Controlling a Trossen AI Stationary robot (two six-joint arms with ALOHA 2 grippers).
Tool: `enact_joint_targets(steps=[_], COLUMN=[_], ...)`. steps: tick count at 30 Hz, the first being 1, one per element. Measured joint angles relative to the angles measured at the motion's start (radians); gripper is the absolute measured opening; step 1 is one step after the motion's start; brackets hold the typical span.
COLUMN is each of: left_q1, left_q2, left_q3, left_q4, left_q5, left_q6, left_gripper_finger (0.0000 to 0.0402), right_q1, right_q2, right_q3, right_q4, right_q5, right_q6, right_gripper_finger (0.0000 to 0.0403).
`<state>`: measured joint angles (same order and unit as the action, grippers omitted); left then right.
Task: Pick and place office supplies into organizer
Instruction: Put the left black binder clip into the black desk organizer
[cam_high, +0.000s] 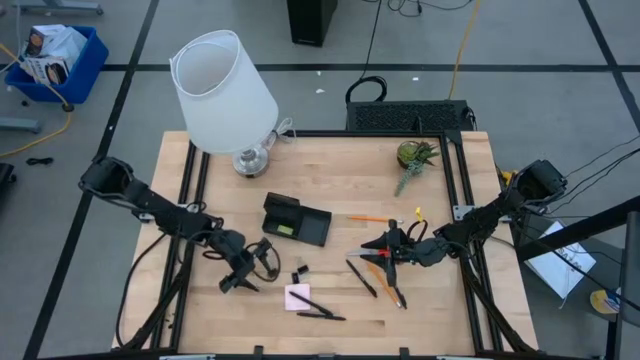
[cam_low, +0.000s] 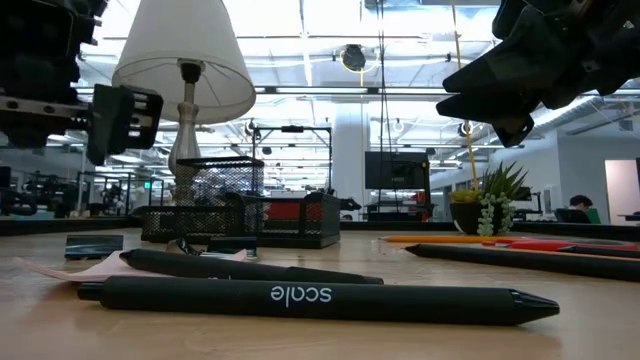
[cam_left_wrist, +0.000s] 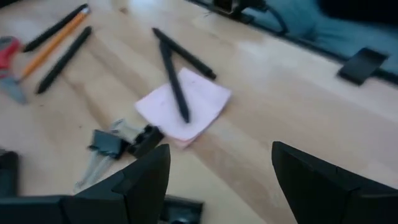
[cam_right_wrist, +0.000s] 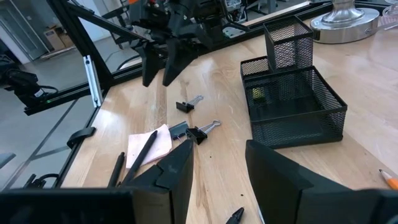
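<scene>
The black mesh organizer (cam_high: 296, 219) (cam_right_wrist: 292, 93) stands mid-table. A pink sticky-note pad (cam_high: 297, 297) (cam_left_wrist: 186, 109) lies near the front edge with two black pens (cam_high: 316, 309) (cam_left_wrist: 176, 74) across it. Black clips (cam_left_wrist: 124, 140) (cam_right_wrist: 189, 104) lie between the pad and the organizer. Red-handled scissors (cam_high: 377, 256), more pens (cam_high: 360, 278) and orange pencils (cam_high: 370, 218) lie to the right. My left gripper (cam_high: 238, 280) (cam_left_wrist: 221, 180) hangs open left of the pad, above the table. My right gripper (cam_high: 384, 244) (cam_right_wrist: 217, 168) hovers open over the scissors, with nothing between its fingers.
A white lamp (cam_high: 222, 88) stands at the far left, its base (cam_right_wrist: 345, 18) behind the organizer. A green plant sprig (cam_high: 413, 158) lies at the far right. A tiny yellow piece (cam_high: 417, 212) sits near the pencil. Bare wood lies along the near right.
</scene>
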<state>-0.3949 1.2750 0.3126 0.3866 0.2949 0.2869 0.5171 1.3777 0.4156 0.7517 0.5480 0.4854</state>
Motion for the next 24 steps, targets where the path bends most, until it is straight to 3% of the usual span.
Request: enact_joint_targets(steps=[8, 15, 24], left_q1=[0.065, 0.122, 0.133], left_q2=[0.071, 0.146, 0.199], left_q3=[0.001, 0.0, 0.008], left_q4=[0.061, 0.084, 0.091], left_q5=[0.033, 0.146, 0.15], left_q6=[0.03, 0.114, 0.177], left_gripper_finger=[0.0282, 0.0282, 0.0282], right_q1=[0.0, 0.0, 0.0], right_q2=[0.0, 0.0, 0.0], right_q3=[0.0, 0.0, 0.0], right_q4=[0.0, 0.0, 0.0], right_q5=[0.0, 0.0, 0.0], right_q6=[0.0, 0.0, 0.0], right_gripper_finger=[0.0139, 0.0139, 0.0139])
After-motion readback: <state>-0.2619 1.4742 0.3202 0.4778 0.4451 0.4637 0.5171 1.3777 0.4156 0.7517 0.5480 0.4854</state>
